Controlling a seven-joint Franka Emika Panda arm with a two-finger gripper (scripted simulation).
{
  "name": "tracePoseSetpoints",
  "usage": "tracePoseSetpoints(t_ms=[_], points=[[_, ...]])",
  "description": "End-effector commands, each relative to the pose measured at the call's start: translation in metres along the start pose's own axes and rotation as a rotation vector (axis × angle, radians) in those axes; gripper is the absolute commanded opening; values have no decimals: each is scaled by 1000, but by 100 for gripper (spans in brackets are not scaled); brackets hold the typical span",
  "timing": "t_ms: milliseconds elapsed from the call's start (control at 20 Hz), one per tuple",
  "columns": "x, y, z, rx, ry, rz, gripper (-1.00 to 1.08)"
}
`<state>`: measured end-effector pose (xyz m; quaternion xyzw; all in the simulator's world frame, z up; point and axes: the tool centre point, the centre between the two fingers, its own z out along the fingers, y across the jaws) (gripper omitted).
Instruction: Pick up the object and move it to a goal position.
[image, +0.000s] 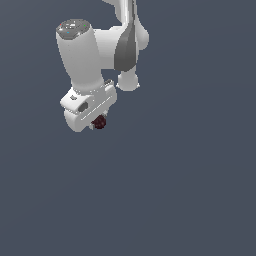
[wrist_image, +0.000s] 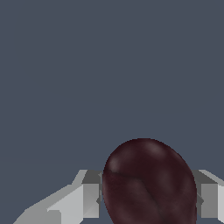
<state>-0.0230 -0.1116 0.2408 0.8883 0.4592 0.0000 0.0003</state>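
Note:
The object is a small dark maroon-red ball (image: 100, 121) with a mottled surface. In the exterior view it sits at the lower end of my white gripper (image: 98, 123), mostly in plain view below the hand. In the wrist view the ball (wrist_image: 149, 183) fills the space between my two grey fingers (wrist_image: 89, 192), which press against its sides. My gripper (wrist_image: 148, 194) is shut on the ball.
The white and grey arm (image: 117, 47) reaches down from the top of the exterior view. A plain dark blue-grey surface (image: 190, 190) lies all around.

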Motion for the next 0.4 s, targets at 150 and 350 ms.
tracePoseSetpoints(t_ms=[150,350], points=[[-5,-4,-24,1,0,0,-100],[-6,-4,-29,1,0,0,-100]])
